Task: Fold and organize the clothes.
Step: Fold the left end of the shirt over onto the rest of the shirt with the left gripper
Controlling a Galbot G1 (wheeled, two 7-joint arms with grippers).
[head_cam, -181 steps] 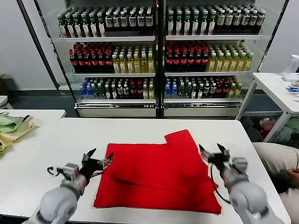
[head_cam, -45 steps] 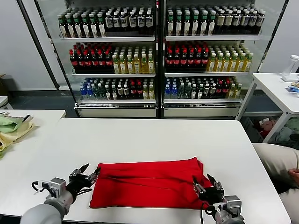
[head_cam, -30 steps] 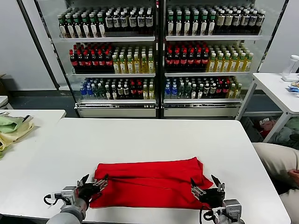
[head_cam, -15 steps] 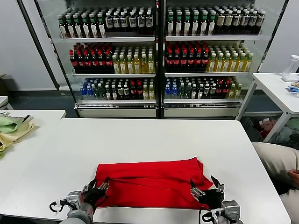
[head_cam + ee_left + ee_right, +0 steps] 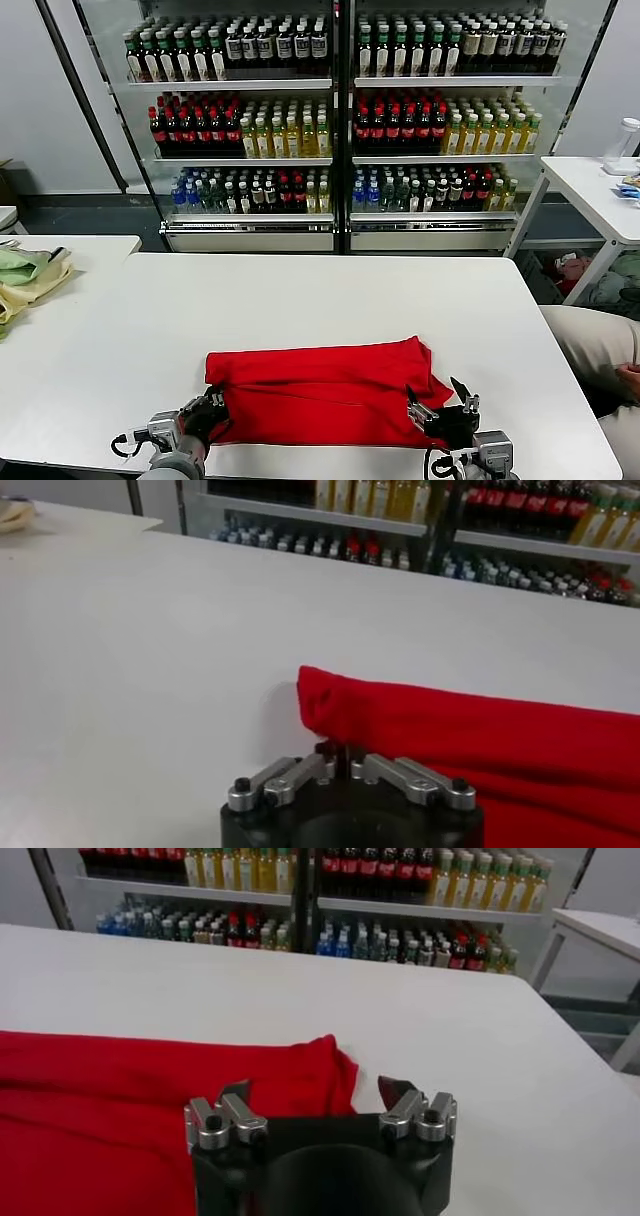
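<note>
The red T-shirt [image 5: 325, 390] lies folded into a band on the table [image 5: 300, 290], long axis running nine to three o'clock, its nine o'clock end pinched in the closed left gripper [image 5: 207, 416] while the right gripper [image 5: 437, 407] stands spread-jawed over its three o'clock corner, both equally near.

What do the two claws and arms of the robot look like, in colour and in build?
The left claw has a black body with silver metal linkage bars, each fixed by a dark screw, and dark fingertips. The right claw is built the same way: black rounded housing, silver links, black pointed tips. In the head view, thin black cables loop beside both wrists, and the arm casings look pale grey.
</note>
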